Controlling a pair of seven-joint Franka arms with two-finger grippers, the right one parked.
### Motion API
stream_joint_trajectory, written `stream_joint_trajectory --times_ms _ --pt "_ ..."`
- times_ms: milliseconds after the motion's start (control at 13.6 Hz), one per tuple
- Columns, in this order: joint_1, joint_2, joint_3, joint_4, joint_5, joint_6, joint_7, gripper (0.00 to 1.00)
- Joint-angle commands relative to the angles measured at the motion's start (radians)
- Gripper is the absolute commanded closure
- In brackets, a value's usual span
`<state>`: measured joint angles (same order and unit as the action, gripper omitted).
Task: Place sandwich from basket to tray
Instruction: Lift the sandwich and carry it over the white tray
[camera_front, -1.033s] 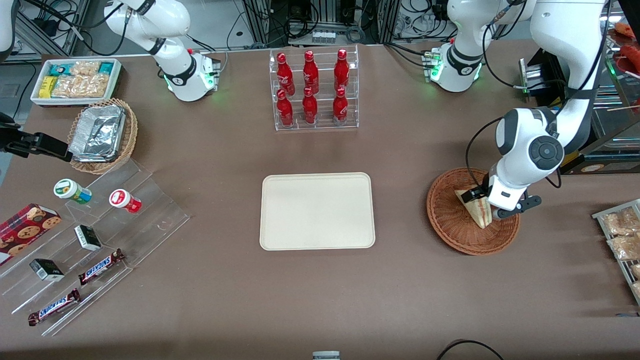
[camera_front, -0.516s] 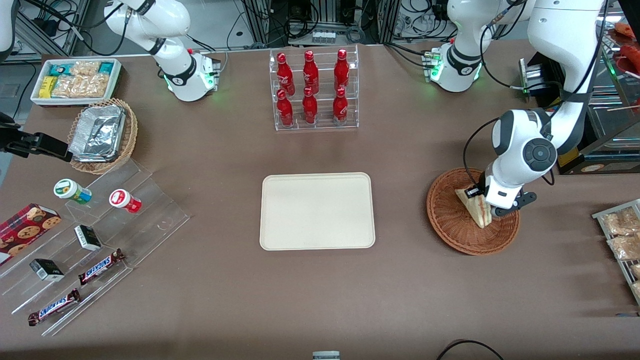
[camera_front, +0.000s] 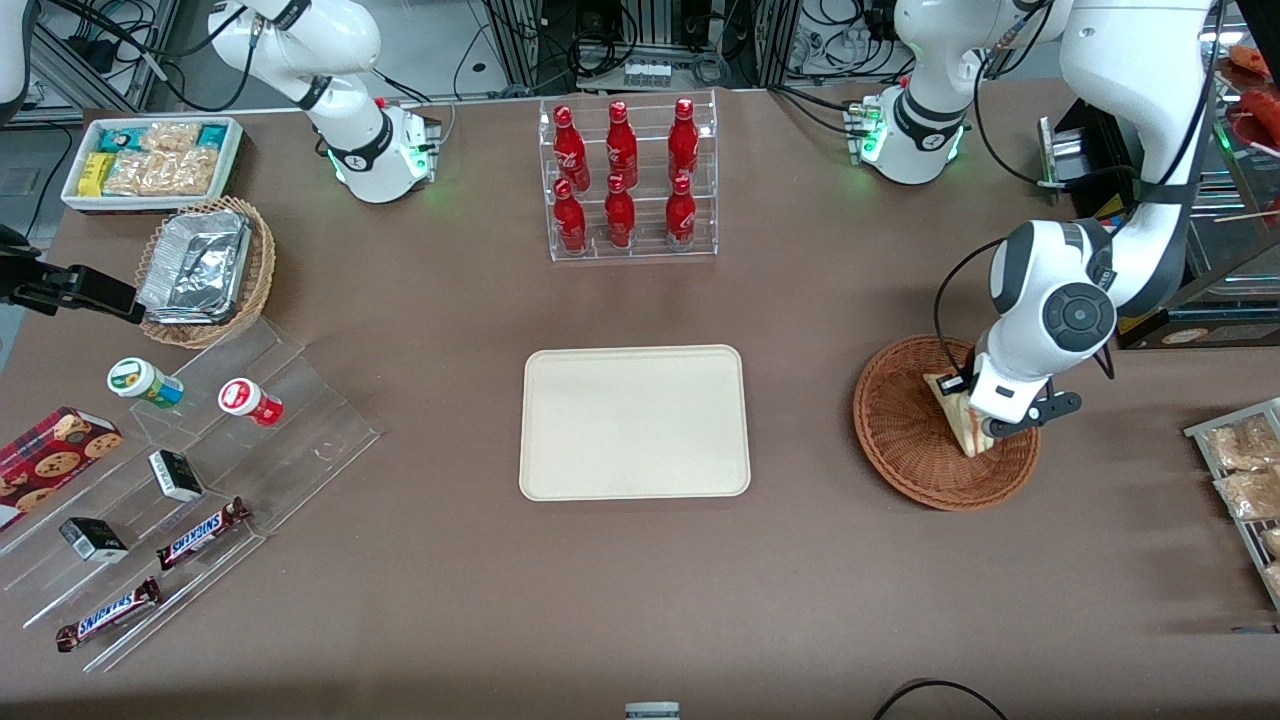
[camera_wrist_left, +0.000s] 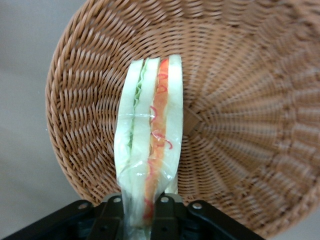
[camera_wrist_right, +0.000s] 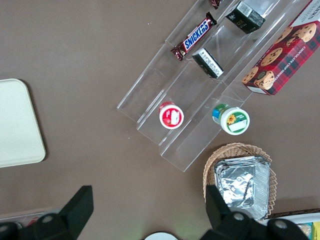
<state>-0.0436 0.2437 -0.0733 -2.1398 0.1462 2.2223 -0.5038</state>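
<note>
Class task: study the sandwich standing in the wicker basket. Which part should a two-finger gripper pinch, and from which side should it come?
Pinch the two flat bread faces, from above. The sandwich stands on edge in the basket, faces exposed; the gripper is shut on it that way.

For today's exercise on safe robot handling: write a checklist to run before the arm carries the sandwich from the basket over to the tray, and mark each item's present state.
1. Hand shut on the sandwich: ok, the fingers pinch one end.
2. Sandwich raised off the basket weave: cannot tell.
3. Sandwich wrapping whole, layers together: ok.
4. Tray bare for the drop: ok.
5. Table path from basket to tray free of items: ok.
6. Bottle rack away from the path: ok, it stands farther from the front camera than the tray.
</note>
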Motion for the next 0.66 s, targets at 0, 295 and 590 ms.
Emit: stream_joint_trajectory --times_ms 0,295,590 --pt "-0.094 -0.01 -0.002 0.089 0.018 -0.12 -0.005 1.0" --pt "-0.272 0.012 -0.003 0.196 0.0 -0.174 -0.016 1.0" --pt "-0.422 0.13 -0.003 0.358 -0.063 -0.177 -0.087 1.0"
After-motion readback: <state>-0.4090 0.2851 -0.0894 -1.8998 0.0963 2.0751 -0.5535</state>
